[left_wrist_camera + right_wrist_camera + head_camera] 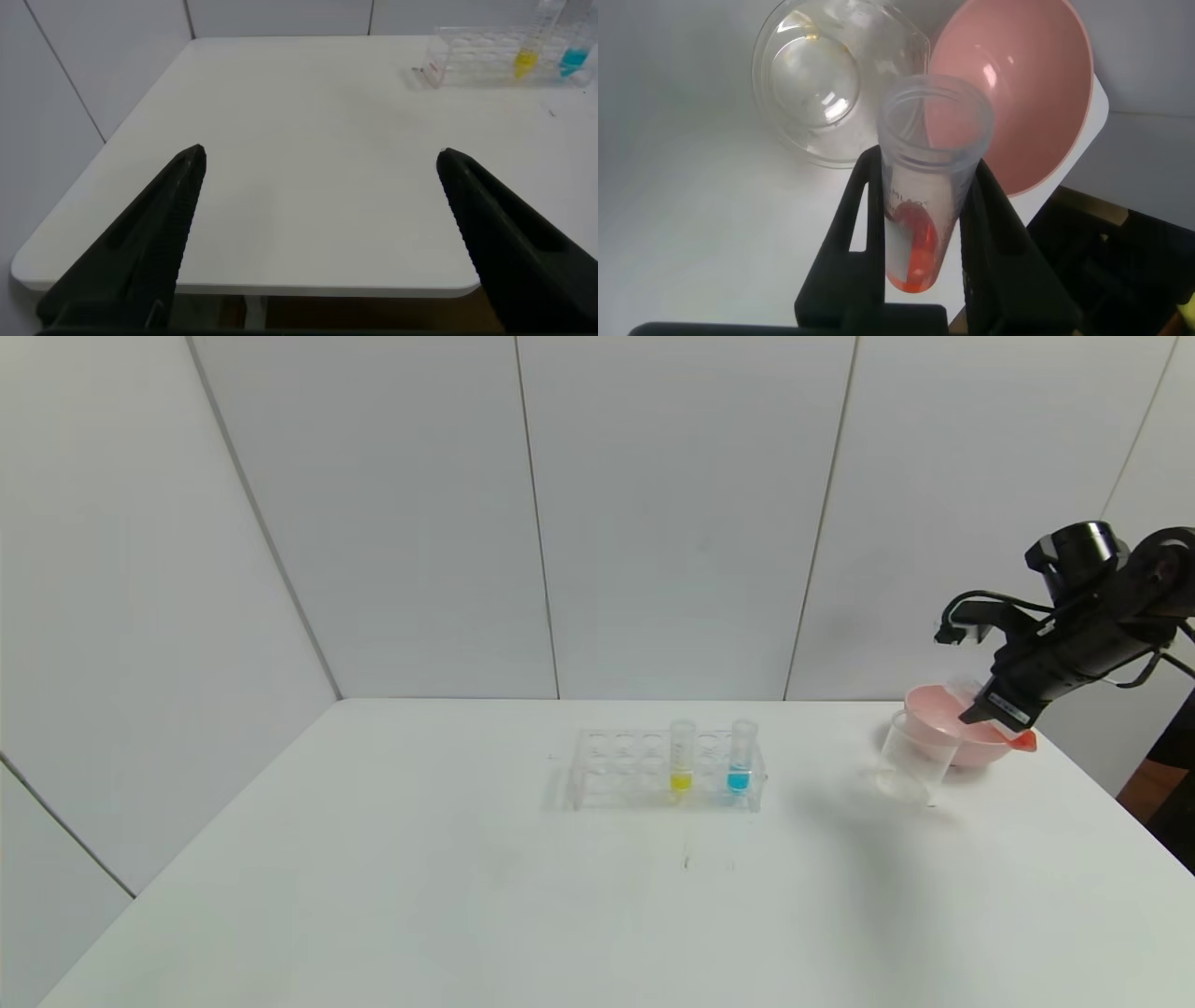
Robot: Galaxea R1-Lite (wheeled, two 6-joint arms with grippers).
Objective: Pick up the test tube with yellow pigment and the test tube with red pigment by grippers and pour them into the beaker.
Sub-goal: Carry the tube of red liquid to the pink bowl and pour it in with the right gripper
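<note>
My right gripper (pixel 982 711) is shut on the test tube with red pigment (pixel 926 187) and holds it tilted, its open rim towards the beaker (pixel 828 77) and the red liquid still in its tip (pixel 1026 740). The tube hangs above the table just right of the beaker (pixel 917 756), over the pink bowl. The test tube with yellow pigment (pixel 681 758) stands upright in the clear rack (pixel 621 770) at mid table; it also shows in the left wrist view (pixel 527 54). My left gripper (pixel 318 163) is open and empty beyond the table's left corner.
A pink bowl (pixel 976 751) sits behind and right of the beaker, near the table's right edge; it also shows in the right wrist view (pixel 1036 103). A blue-tipped tube (pixel 739 758) stands in the rack right of the yellow one.
</note>
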